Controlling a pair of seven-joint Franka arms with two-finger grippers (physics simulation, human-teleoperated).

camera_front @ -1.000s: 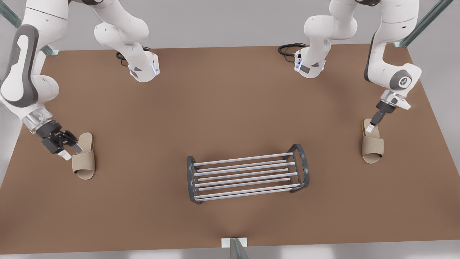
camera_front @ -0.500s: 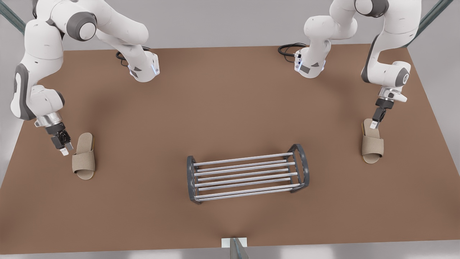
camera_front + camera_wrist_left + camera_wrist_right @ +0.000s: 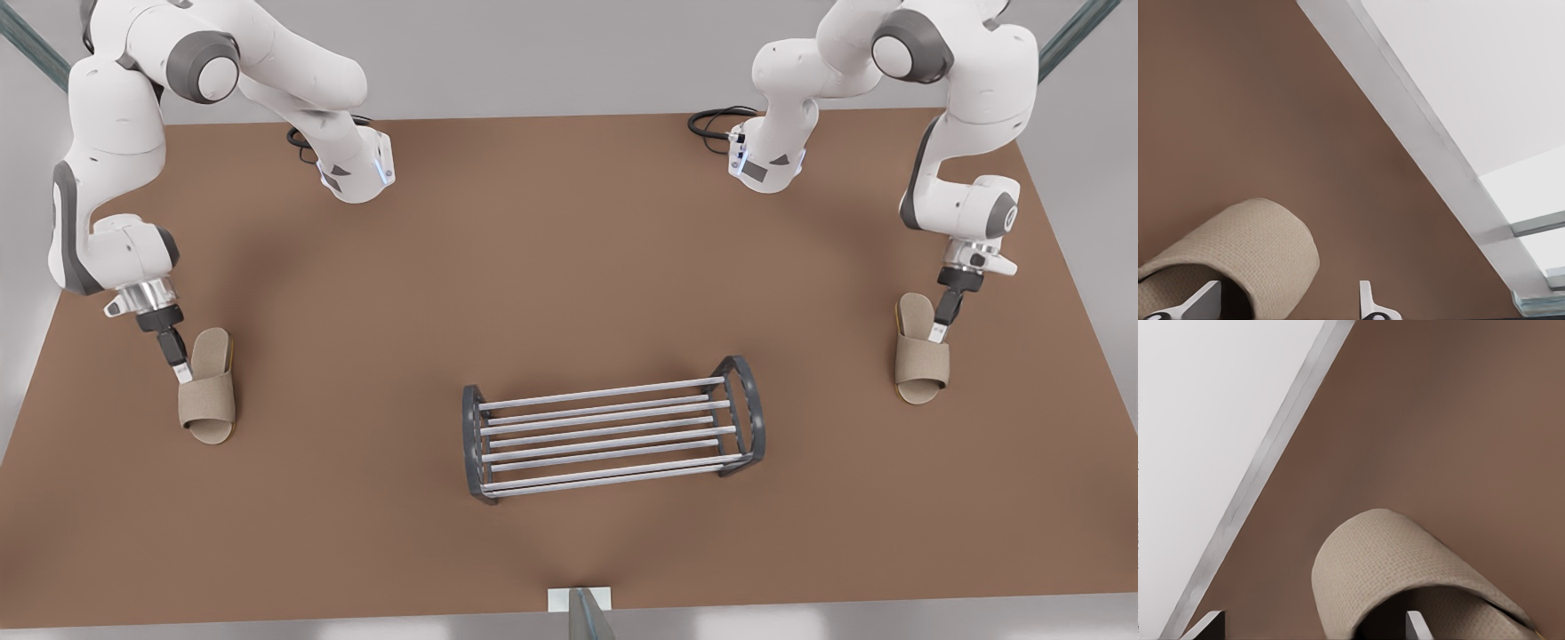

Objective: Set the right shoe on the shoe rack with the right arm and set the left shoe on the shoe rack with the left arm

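Note:
The left shoe (image 3: 209, 400), a beige open-toe slipper, lies flat near the table's edge on the front view's left. My left gripper (image 3: 184, 375) stands open at the strap's outer side. In the left wrist view one fingertip (image 3: 1205, 300) sits at the strap's (image 3: 1251, 247) opening and the other on bare table. The right shoe (image 3: 922, 364) lies on the front view's right. My right gripper (image 3: 937, 335) is open at the heel side of its strap (image 3: 1398, 567), straddling the strap's outer side. The shoe rack (image 3: 601, 394) stands empty between them, nearer the front.
Both arm bases (image 3: 356, 169) (image 3: 769, 160) with black cables stand at the back of the brown table (image 3: 569, 267). A small metal post (image 3: 578, 609) rises at the front edge. Each shoe lies close to a side edge of the table.
The left gripper has swung in from beside the left shoe to its strap and turned edge-on. The right gripper has slid from the heel toward the strap. Neither shoe has moved.

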